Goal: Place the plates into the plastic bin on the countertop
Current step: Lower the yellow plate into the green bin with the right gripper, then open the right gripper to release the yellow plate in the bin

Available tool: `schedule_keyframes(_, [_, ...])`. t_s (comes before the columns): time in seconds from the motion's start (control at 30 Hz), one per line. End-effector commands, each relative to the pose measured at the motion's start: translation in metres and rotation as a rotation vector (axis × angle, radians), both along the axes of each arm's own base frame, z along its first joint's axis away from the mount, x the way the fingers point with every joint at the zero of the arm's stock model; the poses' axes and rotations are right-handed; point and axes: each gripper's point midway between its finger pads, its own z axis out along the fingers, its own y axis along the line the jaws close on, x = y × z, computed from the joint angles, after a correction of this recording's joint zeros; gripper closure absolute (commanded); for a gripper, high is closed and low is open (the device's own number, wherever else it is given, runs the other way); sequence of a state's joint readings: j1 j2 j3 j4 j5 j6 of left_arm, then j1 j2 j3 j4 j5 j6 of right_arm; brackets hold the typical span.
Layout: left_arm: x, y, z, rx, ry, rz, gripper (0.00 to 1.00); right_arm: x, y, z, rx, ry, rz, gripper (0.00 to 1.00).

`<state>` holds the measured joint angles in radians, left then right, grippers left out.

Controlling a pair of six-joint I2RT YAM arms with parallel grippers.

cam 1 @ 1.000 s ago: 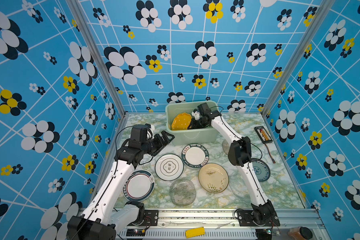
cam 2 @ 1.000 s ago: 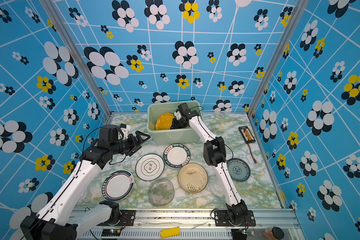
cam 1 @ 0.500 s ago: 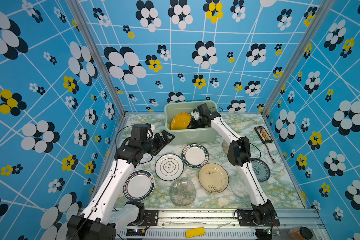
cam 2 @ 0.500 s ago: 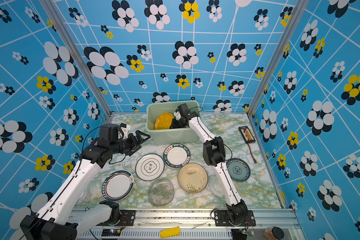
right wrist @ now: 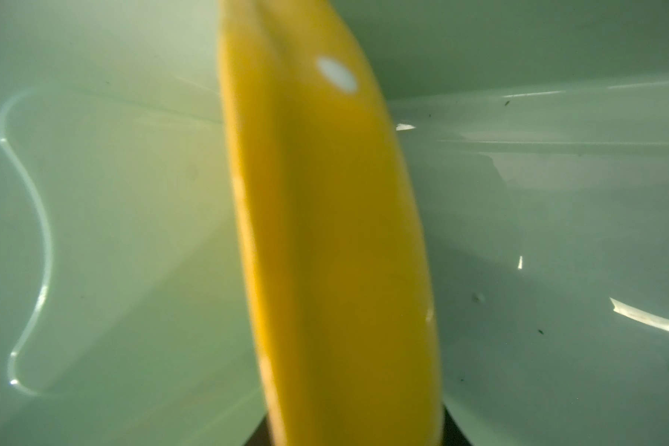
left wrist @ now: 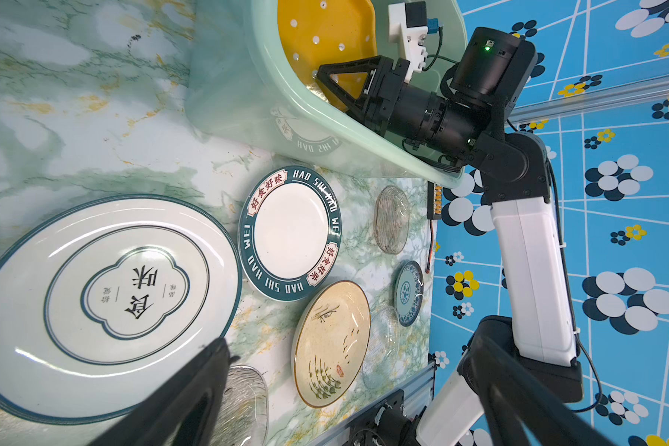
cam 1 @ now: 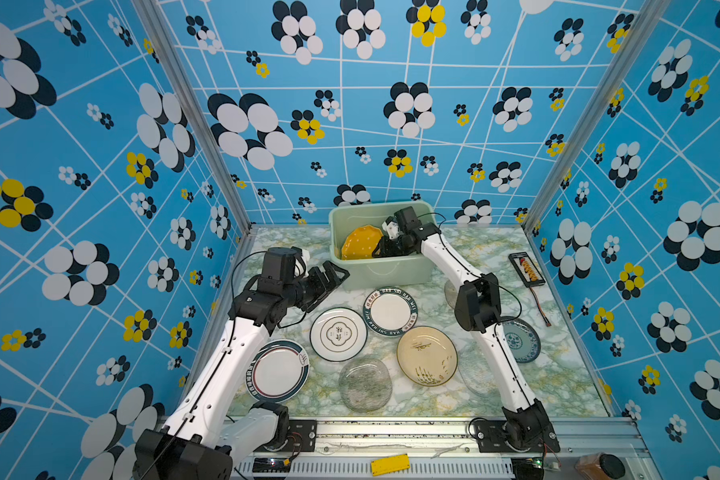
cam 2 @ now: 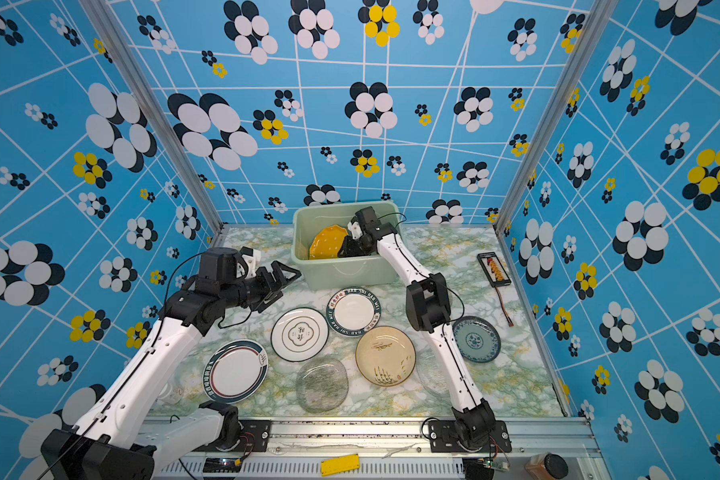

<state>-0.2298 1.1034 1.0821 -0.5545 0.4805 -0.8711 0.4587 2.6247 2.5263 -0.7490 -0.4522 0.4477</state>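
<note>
This is a robot test booth in a lab, not a lived-in room. The walls (cam 1: 391, 104) are printed sheets of blue with flowers, held in bare aluminium posts (cam 1: 195, 120). The tabletop (cam 1: 283, 245) is a marble-print sheet. A left arm (cam 1: 225, 365) and a right arm (cam 1: 503, 365), both white and black, are bolted to a metal rail (cam 1: 391, 430) along the front edge. A small black board (cam 1: 526, 270) trails a loose wire (cam 1: 539, 305).

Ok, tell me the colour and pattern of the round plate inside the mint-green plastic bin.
Round plate: yellow with small white dots, clearest in the left wrist view.
</note>
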Motion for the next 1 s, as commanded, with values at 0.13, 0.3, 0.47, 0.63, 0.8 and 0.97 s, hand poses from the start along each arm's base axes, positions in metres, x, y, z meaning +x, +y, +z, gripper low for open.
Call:
schedule_keyframes(0.13, [-0.001,0.001,0.004,0.014,-0.020,-0.004,0.01,0.001,0.001,0.022,-0.006,-0.067,0.010,0.56])
schedule_keyframes(0.3, [-0.005,0.003,0.002,0.019,-0.015,0.004,0.01,-0.002,-0.005,0.027,-0.044,-0.083,0.023,0.52])
schedule_keyframes(0.47, [-0.014,0.007,0.005,0.033,-0.016,0.008,0.01,-0.004,-0.019,0.022,-0.119,-0.078,-0.005,0.48])
schedule_keyframes(0.63, [-0.022,0.011,0.005,0.049,-0.013,0.015,0.01,-0.005,-0.035,0.017,-0.204,-0.070,-0.040,0.46])
schedule_keyframes(0.8, [-0.026,0.014,0.006,0.055,-0.015,0.024,0.01,-0.008,-0.042,0.015,-0.247,-0.067,-0.041,0.44])
schedule_keyframes(0.97, [-0.029,0.016,0.009,0.067,-0.019,0.029,0.01,-0.007,-0.051,0.019,-0.287,-0.082,-0.068,0.38])
